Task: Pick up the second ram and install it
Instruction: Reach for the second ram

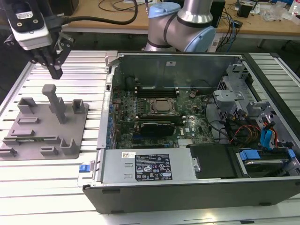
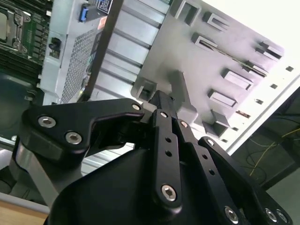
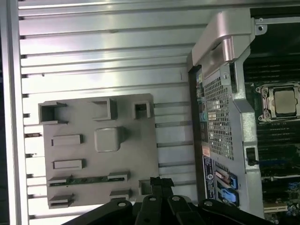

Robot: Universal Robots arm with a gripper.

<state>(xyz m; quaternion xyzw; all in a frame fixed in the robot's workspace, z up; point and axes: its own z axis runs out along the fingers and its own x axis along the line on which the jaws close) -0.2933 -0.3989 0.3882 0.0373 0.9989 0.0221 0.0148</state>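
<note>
Gripper (image 1: 56,71) hangs high over the gray fixture plate (image 1: 47,127), towards the exterior view's left. I read its two black fingers as pressed together at the tips with nothing between them, and both wrist views (image 2: 161,101) (image 3: 161,182) show the same. The tips sit just above the tall gray post (image 1: 56,103) that stands upright near the middle of the plate, apart from it.

The second ram (image 3: 90,179) lies on its long edge in a narrow slot of the plate. It is a thin green strip between two small gray end blocks, in the second row in from the plate's edge that is nearest the camera in the exterior view. It is untouched.

Bare ribbed metal table (image 1: 47,187) shows on all sides of the plate, widest on the side farthest from the exterior camera. On the exterior view's right, only a narrow band of table separates the plate's edge from the upright side wall of the open computer case (image 1: 105,117). Inside the case, the CPU socket (image 1: 164,105) sits well beyond that wall.
</note>
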